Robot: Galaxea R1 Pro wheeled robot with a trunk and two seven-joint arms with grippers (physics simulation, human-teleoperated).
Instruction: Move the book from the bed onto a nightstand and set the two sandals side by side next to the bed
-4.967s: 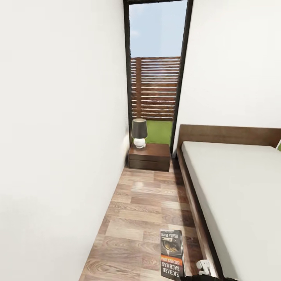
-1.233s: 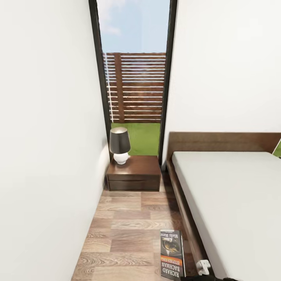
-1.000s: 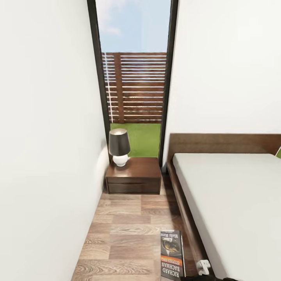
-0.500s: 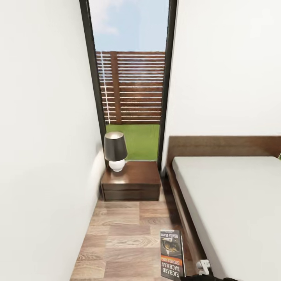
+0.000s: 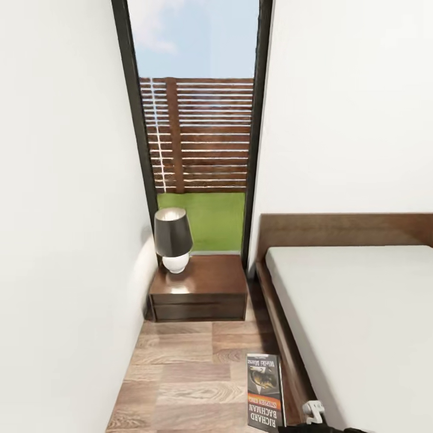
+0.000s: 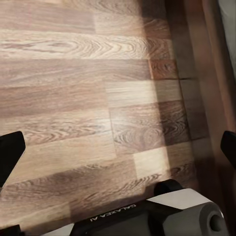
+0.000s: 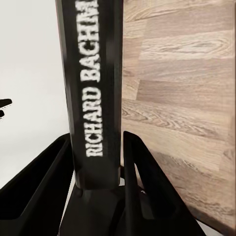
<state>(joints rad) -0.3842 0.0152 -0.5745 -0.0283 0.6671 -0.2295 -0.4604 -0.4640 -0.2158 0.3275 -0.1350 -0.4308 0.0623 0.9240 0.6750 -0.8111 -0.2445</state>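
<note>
Right wrist view | we are clamping the book spine-out in the right pincer | we are carrying it toward the far nightstand | left pincer gaping wide

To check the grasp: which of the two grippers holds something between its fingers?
The right gripper: its fingers clamp the book by the spine. The left gripper frames bare floor.

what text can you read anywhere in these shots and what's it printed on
"RICHARD BACHMAN" on the book cover, head view.
"RICHARD BACHM", cut off by the frame edge, on the book's spine between the right gripper fingers.
"GALAXEA AI", upside down, on the robot's casing.
The cover's other small lines include "STEPHEN KING" and "Wielki Marsz".
</note>
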